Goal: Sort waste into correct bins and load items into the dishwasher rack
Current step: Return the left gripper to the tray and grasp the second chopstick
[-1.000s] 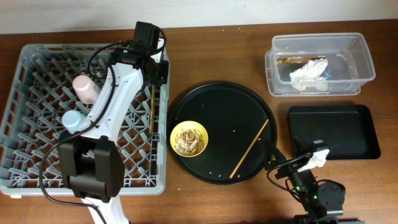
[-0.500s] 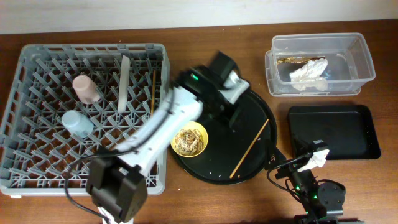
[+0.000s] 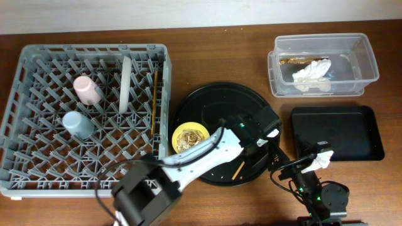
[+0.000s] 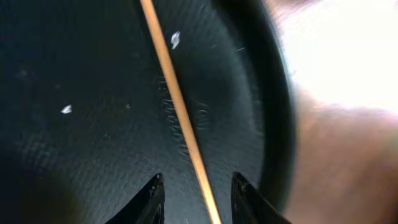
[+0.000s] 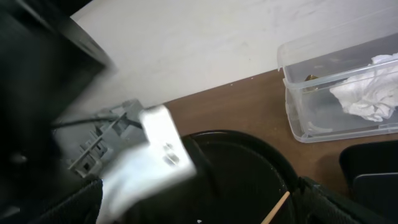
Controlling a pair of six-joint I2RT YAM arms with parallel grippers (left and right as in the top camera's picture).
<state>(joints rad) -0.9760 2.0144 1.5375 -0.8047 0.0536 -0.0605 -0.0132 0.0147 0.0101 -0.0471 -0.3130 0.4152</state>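
Left wrist view: the left hand (image 4: 198,194) stands parted astride the chopstick (image 4: 175,93), a gap on either side. The stick lies flat on the round black tray (image 4: 74,149) near its rim, its long axis running away from the hand and slanting left. It looks light, stiff and prone to roll, so pinch it mid-length. The right hand (image 5: 208,205) is open and empty.

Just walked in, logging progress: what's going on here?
The left gripper hangs open over the round black tray, straddling the loose chopstick, not yet gripping. The rack already holds the pink cup, blue cup, plate and other chopstick. The yellow bowl of scraps sits on the tray. The right gripper rests open.
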